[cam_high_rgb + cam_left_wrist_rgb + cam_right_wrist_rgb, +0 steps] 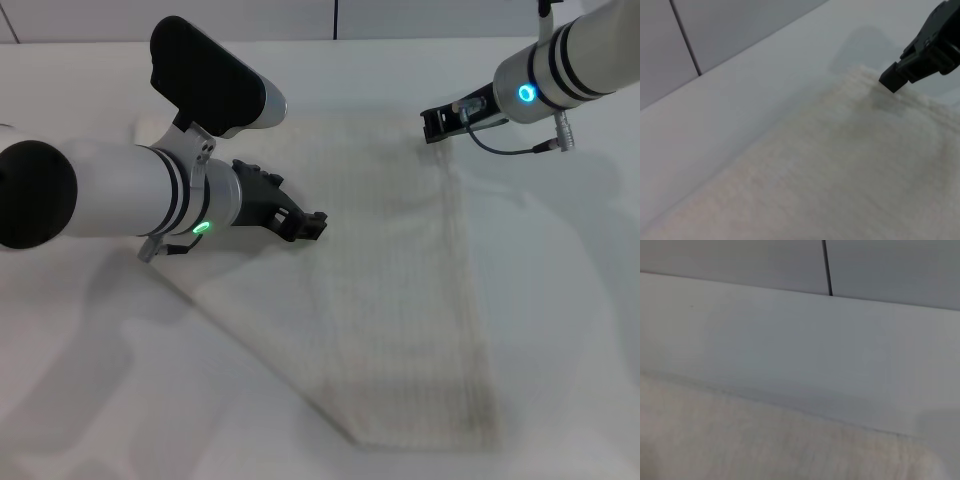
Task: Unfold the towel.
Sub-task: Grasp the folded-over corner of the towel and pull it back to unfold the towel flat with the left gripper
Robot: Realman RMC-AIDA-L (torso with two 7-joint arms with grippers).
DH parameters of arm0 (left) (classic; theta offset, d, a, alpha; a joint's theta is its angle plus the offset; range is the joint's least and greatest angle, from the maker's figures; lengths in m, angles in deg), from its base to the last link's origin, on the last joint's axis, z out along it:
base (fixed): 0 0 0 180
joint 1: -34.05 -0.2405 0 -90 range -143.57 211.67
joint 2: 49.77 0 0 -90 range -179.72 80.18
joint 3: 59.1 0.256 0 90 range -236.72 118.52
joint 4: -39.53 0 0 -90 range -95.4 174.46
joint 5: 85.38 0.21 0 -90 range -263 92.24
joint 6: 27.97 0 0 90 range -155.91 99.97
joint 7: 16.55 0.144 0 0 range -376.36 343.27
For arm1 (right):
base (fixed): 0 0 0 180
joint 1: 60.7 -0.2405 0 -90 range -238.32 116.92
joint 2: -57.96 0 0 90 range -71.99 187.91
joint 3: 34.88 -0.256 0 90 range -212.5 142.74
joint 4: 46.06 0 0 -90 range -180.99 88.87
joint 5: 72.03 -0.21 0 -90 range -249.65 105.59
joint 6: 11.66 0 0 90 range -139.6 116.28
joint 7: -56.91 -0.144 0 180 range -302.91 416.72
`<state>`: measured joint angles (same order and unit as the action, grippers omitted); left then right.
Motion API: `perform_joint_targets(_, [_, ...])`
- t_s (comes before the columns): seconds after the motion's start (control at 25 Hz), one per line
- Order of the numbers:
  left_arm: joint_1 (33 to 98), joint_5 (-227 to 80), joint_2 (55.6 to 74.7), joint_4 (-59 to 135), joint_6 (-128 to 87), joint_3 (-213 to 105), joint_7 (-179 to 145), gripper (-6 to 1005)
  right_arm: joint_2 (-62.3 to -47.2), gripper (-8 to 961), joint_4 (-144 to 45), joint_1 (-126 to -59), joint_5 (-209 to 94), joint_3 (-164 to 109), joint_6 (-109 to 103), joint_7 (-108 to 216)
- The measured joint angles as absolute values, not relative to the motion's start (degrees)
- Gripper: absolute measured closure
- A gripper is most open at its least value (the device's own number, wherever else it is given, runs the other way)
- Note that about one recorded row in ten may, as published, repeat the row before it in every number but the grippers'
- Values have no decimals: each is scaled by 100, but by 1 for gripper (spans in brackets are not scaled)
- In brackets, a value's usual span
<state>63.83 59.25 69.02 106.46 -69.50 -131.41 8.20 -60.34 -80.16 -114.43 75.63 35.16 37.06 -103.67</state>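
The towel [400, 290] should be gripped at its upper-right corner by the right gripper [432, 124], whose grip state cannot be told, and drawn taut.

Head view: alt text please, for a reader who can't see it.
A cream towel lies spread on a white table. The left gripper hovers over its left part, and the right gripper is at its far right corner.

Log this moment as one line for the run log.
towel: flat on table, mostly spread | left gripper: over towel's left part | right gripper: at towel's far right corner | grip: unclear
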Motion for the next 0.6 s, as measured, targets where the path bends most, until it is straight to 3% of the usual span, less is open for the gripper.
perform_joint_targets(0.6, [6533,5858,6900,10451,-6914,-13061,709,276,-6074,934,-8016,-11430,7597,3521,3702,-10353])
